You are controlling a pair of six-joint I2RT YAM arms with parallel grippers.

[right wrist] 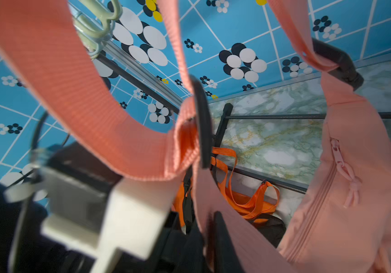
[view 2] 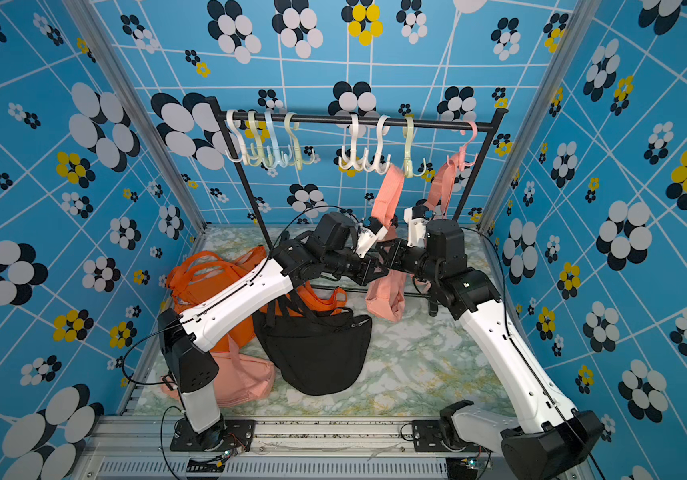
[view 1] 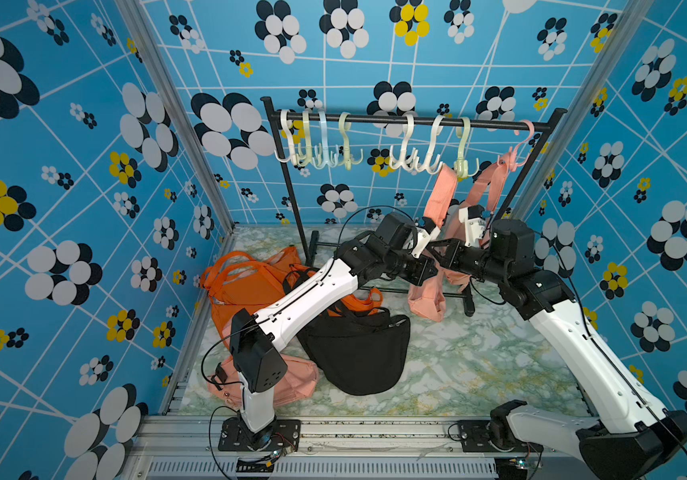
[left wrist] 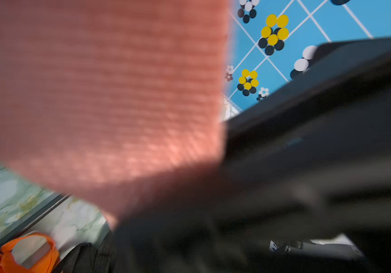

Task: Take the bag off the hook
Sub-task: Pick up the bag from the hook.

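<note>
The left tool [view 1: 431, 227] is pressed together. It looks like it is pinching one loop of the pink strap [view 1: 441, 191], and the left wrist view is full of blurry pink cloth. The right tool [view 1: 479, 214] is just beside it, up by the other side of the strap. It is pressed together too, but I cannot tell if any strap is in it. Both tools are under the right end of the black rack [view 1: 375, 118], which stands along the far edge of the bench [view 1: 479, 365]. The strap goes up from the tools to the pale green hook, the second one from the right, and it is still caught there. The pink bag [view 1: 427, 301] hangs below the tools, with its bottom low by the rack's foot. So the job is not done. I think the strap must be lifted up and off the hook's tip. Some orange bags [view 1: 246, 286], a black bag [view 1: 358, 357] and a second pink bag [view 1: 300, 380] lie on the left half of the bench, off the hooks.
</note>
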